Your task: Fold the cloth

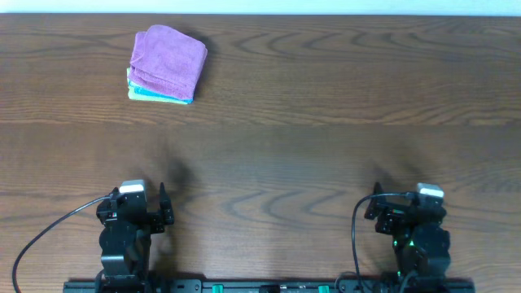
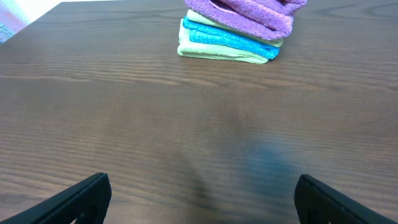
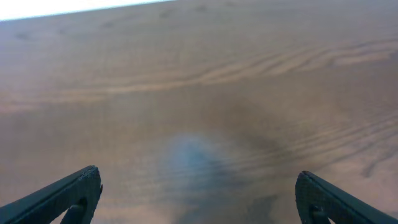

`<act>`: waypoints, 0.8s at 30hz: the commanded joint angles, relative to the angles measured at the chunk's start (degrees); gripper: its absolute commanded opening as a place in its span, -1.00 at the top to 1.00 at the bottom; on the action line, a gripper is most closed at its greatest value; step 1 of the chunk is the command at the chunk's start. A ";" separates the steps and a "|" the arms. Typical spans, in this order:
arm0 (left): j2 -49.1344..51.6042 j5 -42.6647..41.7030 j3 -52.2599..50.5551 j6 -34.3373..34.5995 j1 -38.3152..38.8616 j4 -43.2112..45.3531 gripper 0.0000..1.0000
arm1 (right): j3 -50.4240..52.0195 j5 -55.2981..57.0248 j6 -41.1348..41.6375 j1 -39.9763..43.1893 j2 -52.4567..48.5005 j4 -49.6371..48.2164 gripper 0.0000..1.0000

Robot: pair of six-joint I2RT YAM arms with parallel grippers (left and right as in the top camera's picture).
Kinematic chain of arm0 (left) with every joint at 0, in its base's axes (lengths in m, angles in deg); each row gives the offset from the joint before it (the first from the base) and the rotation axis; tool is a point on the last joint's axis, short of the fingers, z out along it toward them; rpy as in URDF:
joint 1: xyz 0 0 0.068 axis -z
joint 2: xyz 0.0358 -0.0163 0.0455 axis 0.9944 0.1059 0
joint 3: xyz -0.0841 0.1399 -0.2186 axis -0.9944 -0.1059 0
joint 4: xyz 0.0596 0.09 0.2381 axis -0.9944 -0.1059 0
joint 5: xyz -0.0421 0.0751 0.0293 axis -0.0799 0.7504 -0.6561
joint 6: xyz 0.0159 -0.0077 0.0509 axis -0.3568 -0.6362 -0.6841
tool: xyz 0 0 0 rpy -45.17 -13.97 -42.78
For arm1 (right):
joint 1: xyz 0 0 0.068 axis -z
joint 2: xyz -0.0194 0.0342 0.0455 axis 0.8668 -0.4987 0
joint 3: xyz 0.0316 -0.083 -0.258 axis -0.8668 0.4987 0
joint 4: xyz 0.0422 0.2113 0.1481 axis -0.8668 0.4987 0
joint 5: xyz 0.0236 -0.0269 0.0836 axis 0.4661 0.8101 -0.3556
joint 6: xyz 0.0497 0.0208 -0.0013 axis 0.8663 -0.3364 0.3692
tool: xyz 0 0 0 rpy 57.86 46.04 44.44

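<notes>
Dark wood-grain worktop (image 1: 326,122) carries a folded purple cloth (image 1: 168,59) toward its far left side, topping a stack. Left wrist view separates the layers under it, a blue cloth (image 2: 230,39) over a pale green cloth (image 2: 217,55); right wrist view takes in only wood. Jaws of the left gripper (image 2: 202,199) and right gripper (image 3: 199,196) are spread, pinching nothing

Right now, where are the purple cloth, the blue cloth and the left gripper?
purple cloth (image 1: 167,55): overhead view, middle of its top face.
blue cloth (image 2: 230,39): left wrist view, its folded front edge.
left gripper (image 2: 202,196): left wrist view, midway between its open fingertips.
</notes>
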 commanded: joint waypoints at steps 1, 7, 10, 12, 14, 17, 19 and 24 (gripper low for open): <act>-0.42 1.33 -0.92 -1.05 -0.04 -0.57 -0.90 | 1.03 -1.09 -3.85 0.61 0.55 0.00 -0.99; -0.42 1.33 -0.92 -1.05 -0.04 -0.57 -0.90 | 1.03 -1.14 -4.92 0.52 0.55 0.15 -0.99; -0.42 1.33 -0.92 -1.05 -0.04 -0.57 -0.90 | 1.03 -1.38 -4.90 0.52 0.55 0.09 -0.98; -0.42 1.33 -0.92 -1.05 -0.04 -0.57 -0.90 | 1.03 -1.33 -4.90 0.52 0.55 0.02 -0.99; -0.42 1.33 -0.92 -1.05 -0.04 -0.57 -0.91 | 1.03 -1.33 -4.90 0.55 0.52 0.02 -0.98; -0.42 1.33 -0.92 -1.05 -0.04 -0.57 -0.90 | 1.03 -1.33 -4.90 0.55 0.52 0.02 -0.98; -0.42 1.33 -0.92 -1.05 -0.04 -0.57 -0.90 | 1.03 -1.33 -4.90 0.55 0.52 0.02 -0.99; -0.42 1.33 -0.92 -1.05 -0.04 -0.57 -0.91 | 1.01 -1.31 -4.90 0.55 0.52 0.02 -0.98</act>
